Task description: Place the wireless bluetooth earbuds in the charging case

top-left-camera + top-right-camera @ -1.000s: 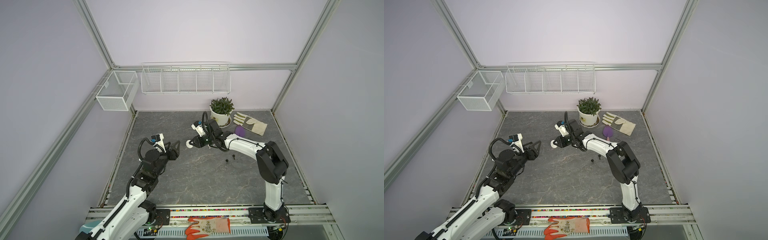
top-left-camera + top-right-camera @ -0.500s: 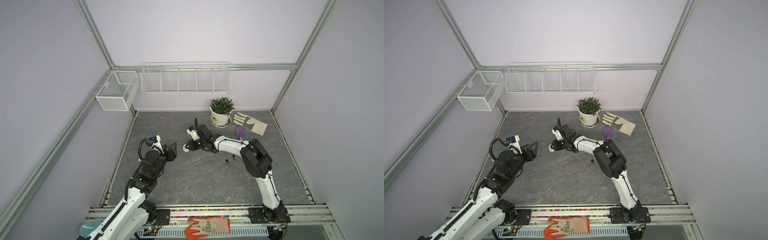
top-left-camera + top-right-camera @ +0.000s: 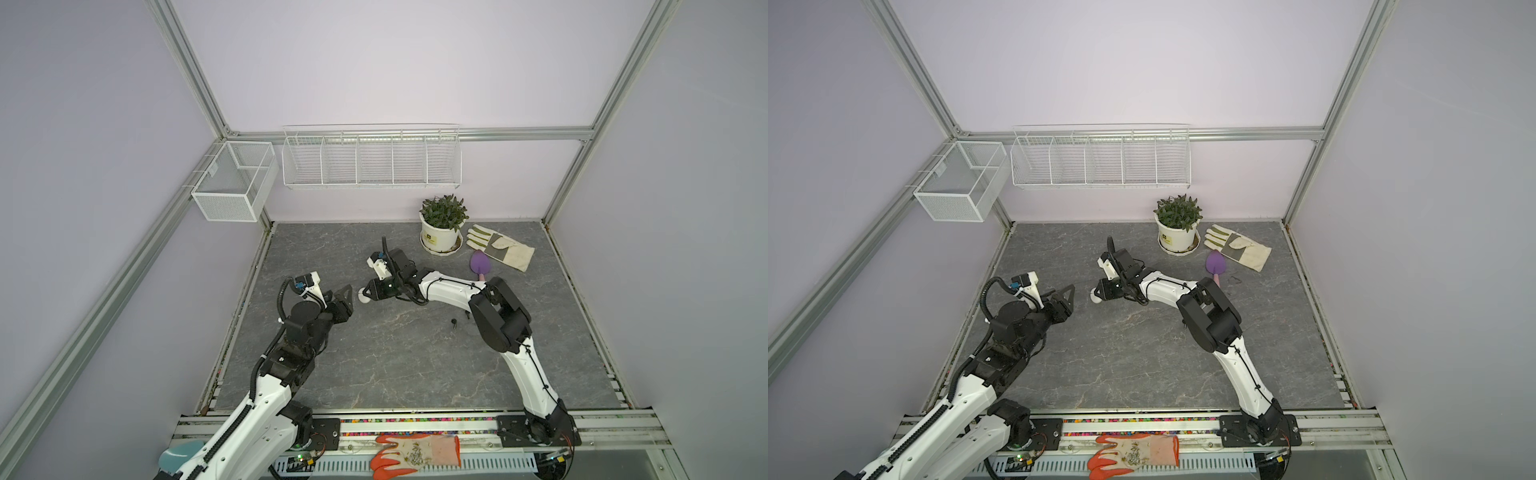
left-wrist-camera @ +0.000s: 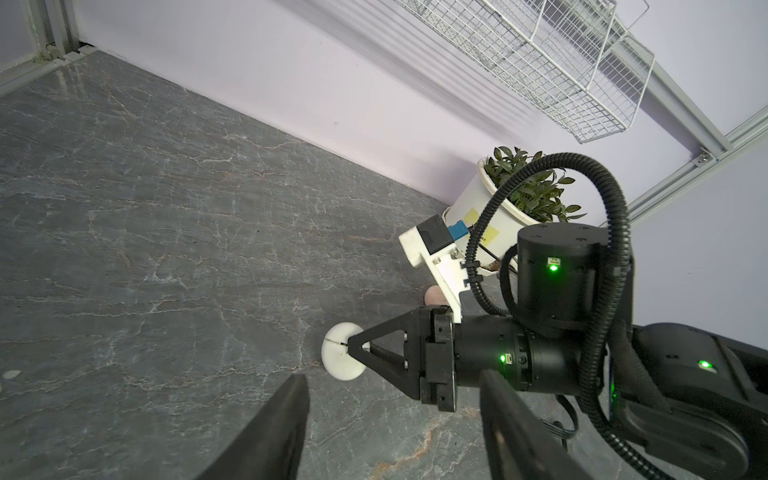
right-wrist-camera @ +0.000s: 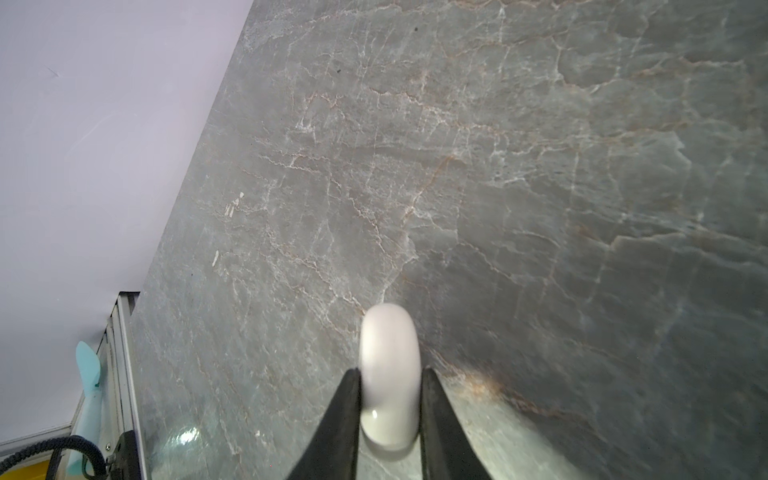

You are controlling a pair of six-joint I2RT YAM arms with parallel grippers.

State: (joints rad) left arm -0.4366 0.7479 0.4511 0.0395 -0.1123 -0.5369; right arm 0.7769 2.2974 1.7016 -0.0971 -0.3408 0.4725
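While the white case (image 5: 388, 345) was pinched edge-on between the black fingers (image 5: 347, 403) of the right gripper (image 3: 367, 292), it was held low over the grey table (image 3: 395, 374), at about ten o'clock from the table's middle, twelve o'clock being the back wall. Whether it touched the table could not be told. The left gripper (image 3: 341, 296) was seen facing it from nine o'clock, near but apart, its fingers spread wide with nothing between them.

One black earbud (image 3: 454, 323) was seen lying on the table at three o'clock, just beside the right arm (image 3: 498, 316). A second could be made out, partly hidden at the arm's edge.

Each earbud was judged very light, hard and smooth, easily flicked away or squeezed out of a grip. It would best be taken gently across its thin stem. The case was judged light, stiff and glossy, apt to swivel when pinched.

Counted:
- one white case
- one pinkish round thing (image 4: 143, 296), half hidden, perhaps another case
- one potted plant (image 3: 442, 216), one pale glove (image 3: 505, 251) and one purple trowel (image 3: 480, 262), all at one o'clock
- one long wire basket (image 3: 370, 160) and one small wire basket (image 3: 232, 187), on the walls
- one orange glove (image 3: 415, 453), at six o'clock
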